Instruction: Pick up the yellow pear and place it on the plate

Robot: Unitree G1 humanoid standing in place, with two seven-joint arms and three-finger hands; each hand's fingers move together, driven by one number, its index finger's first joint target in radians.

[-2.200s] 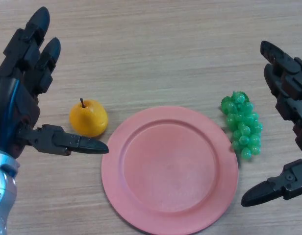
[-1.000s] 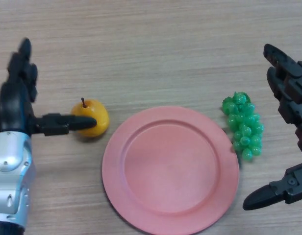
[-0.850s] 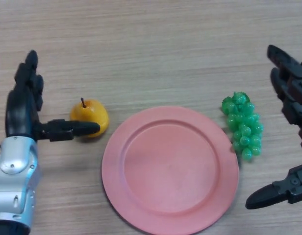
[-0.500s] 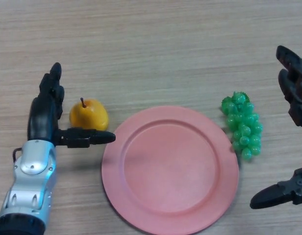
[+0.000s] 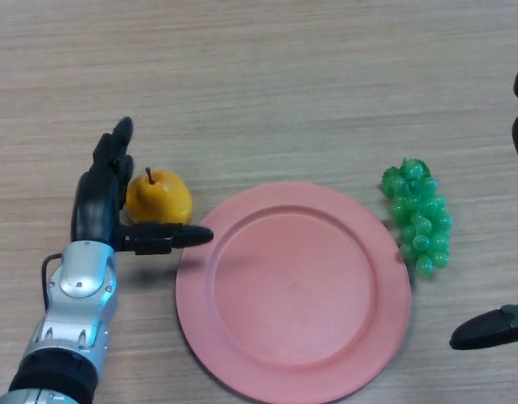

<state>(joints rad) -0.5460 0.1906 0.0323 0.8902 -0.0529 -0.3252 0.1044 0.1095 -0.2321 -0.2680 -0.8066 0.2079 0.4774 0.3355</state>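
A yellow pear (image 5: pixel 159 196) with a short dark stem stands upright on the wooden table, just left of the pink plate (image 5: pixel 293 290). My left hand (image 5: pixel 100 203) is open around it: straight fingers stand along the pear's left side and the thumb stretches below it toward the plate's rim. The pear rests between fingers and thumb, touching or nearly touching them. At the right edge, only parts of my right hand (image 5: pixel 493 327) show, its thumb low and the fingers cut off by the frame, spread open and holding nothing.
A bunch of green grapes (image 5: pixel 418 214) lies just off the plate's right rim. Bare wooden table stretches across the back and the left.
My left hand has moved right and down, closing in on the pear, with fingers now beside it and thumb under it. The right hand has drifted further right, partly out of view.
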